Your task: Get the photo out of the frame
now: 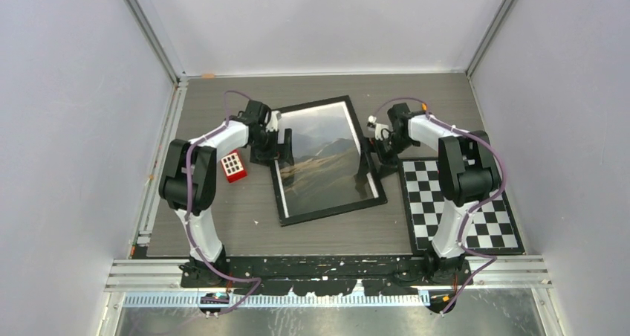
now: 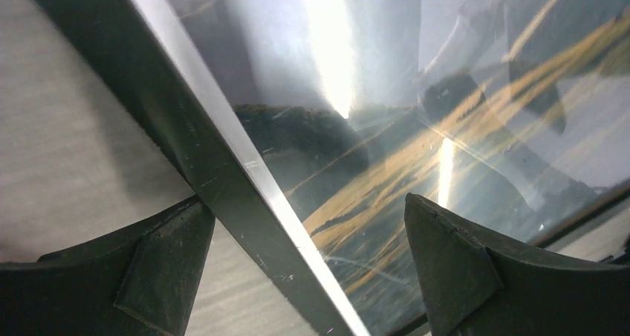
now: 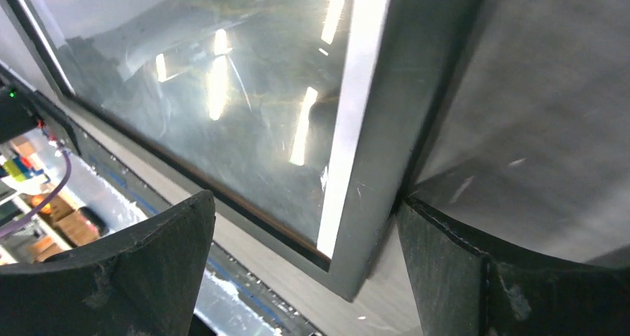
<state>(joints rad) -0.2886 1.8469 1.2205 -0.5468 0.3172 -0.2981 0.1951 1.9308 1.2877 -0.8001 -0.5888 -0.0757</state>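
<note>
Frame (image 1: 334, 211) lies face-up with the photo (image 1: 327, 157) inside it, behind glazing. Left gripper (image 2: 306, 206) and right gripper (image 3: 304, 202) straddle its opposite side rims, both spread wide and holding nothing. Risk: uneven closing on the thin rim could slip or skew the frame.

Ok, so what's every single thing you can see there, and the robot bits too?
frame: 1, black rim, lying flat mid-table, turned a little
photo: 1, grey mountains and brownish hills with a white border, inside the frame, glare on it
red block: 1, red with white squares on top, just left of the frame
checkerboard: 1, black and white, flat on the table's right side
table: 1, grey wood-grain, under everything
left arm and right arm: 2, white and black with purple cables, bases at the near edge
left gripper: 1, black, open, straddling the frame's left edge
right gripper: 1, black, open, straddling the frame's right edge
</note>
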